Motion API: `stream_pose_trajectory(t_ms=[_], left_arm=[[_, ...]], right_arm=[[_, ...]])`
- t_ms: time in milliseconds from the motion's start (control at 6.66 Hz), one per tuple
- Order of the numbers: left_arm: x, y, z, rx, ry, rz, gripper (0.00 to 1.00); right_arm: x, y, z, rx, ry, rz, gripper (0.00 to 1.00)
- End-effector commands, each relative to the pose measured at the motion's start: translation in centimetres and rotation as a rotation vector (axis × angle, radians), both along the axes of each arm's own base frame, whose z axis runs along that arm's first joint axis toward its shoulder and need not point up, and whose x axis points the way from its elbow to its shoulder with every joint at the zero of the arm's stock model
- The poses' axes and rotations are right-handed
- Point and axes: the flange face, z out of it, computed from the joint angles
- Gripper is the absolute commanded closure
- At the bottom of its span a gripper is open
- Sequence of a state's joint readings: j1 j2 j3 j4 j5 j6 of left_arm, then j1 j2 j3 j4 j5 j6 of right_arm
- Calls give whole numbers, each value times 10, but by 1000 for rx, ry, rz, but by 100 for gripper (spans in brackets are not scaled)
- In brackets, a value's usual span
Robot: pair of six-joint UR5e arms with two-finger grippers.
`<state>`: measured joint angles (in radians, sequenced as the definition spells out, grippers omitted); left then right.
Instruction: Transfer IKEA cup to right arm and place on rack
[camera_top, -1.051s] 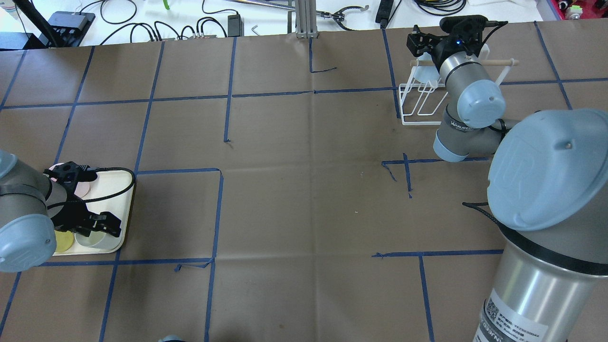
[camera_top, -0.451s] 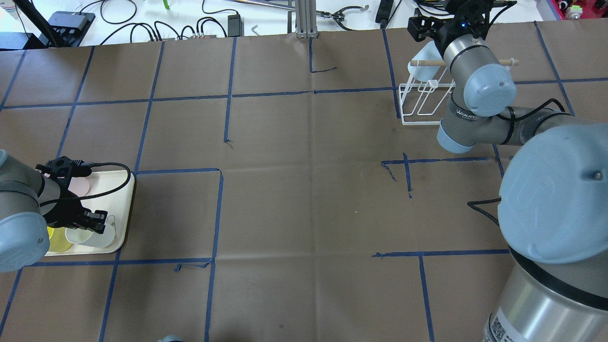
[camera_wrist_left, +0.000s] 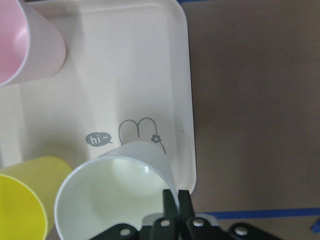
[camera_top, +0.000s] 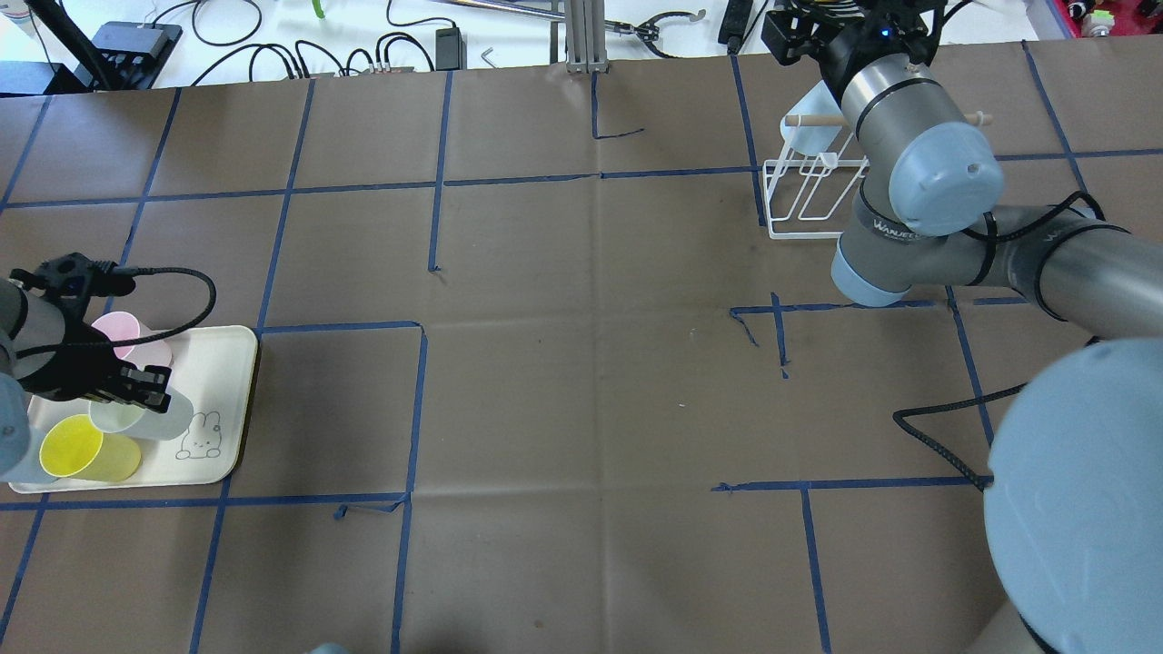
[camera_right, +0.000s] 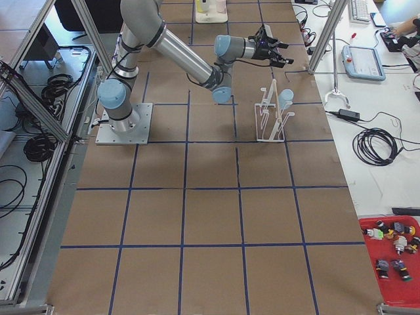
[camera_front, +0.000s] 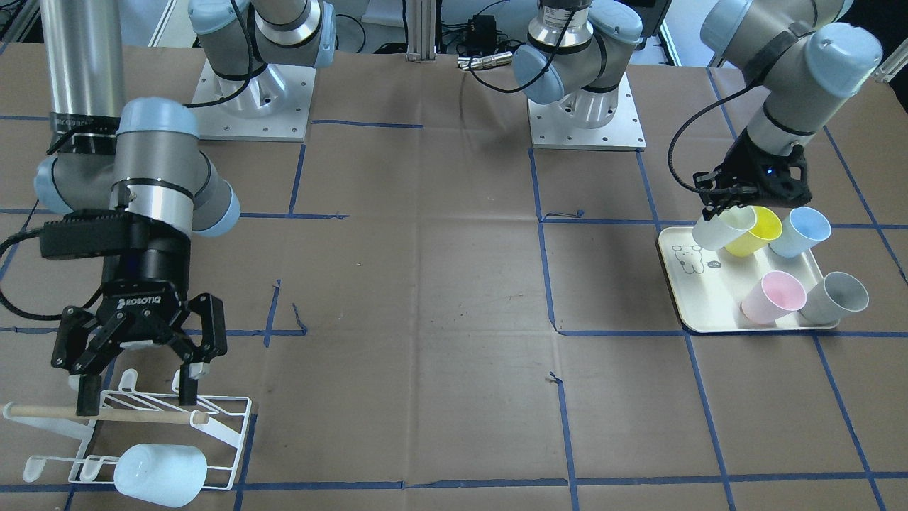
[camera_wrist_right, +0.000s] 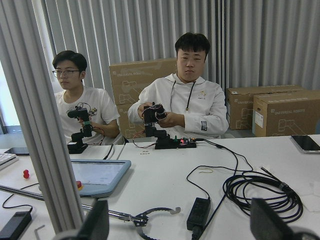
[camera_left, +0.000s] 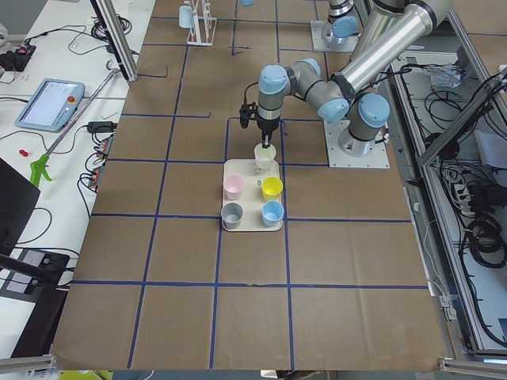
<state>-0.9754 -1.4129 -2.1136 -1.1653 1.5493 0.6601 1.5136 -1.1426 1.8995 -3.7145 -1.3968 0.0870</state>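
My left gripper point(camera_front: 727, 207) is shut on the rim of a pale white cup point(camera_front: 720, 231) and holds it tilted just above the back corner of the cream tray point(camera_front: 691, 298). The left wrist view shows the fingers point(camera_wrist_left: 170, 200) pinching the cup's rim point(camera_wrist_left: 115, 195). My right gripper point(camera_front: 137, 399) is open and empty, hanging just above the wooden handle of the white wire rack point(camera_front: 230, 433). A pale blue cup point(camera_front: 159, 465) hangs on the rack's prongs. In the overhead view the rack point(camera_top: 800, 204) is partly hidden by the right arm.
The tray holds a yellow cup point(camera_front: 757, 231), a blue cup point(camera_front: 801, 231), a pink cup point(camera_front: 773, 298) and a grey cup point(camera_front: 837, 298). Blue tape lines cross the brown table cover. Cables and tools lie beyond the far edge point(camera_top: 409, 36).
My left gripper has risen over the tray and is now shut on the pale cup. My right gripper has risen away from the rack, leaving the pale blue cup on it.
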Motion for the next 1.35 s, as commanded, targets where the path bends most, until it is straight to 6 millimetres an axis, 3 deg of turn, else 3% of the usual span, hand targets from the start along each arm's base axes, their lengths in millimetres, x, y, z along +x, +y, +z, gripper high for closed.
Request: stream_pose_trajectory(t_ms=[0, 300, 601, 901, 1051, 1202], left_arm=[[0, -43, 84, -27, 23, -45, 100], [-7, -106, 154, -62, 6, -125, 100], [-36, -168, 203, -242, 126, -211, 100], [-73, -199, 202, -423, 335, -282, 100], [-98, -213, 183, -509, 410, -342, 100], [-137, -213, 174, -628, 463, -436, 100]], right_arm=[[37, 47, 17, 26, -200, 33, 0], [62, 81, 13, 100, -431, 38, 0], [74, 111, 5, 188, -648, 54, 0], [80, 131, 8, 243, -841, 21, 0], [84, 144, 7, 265, -898, 18, 0], [87, 155, 9, 288, -957, 29, 0]])
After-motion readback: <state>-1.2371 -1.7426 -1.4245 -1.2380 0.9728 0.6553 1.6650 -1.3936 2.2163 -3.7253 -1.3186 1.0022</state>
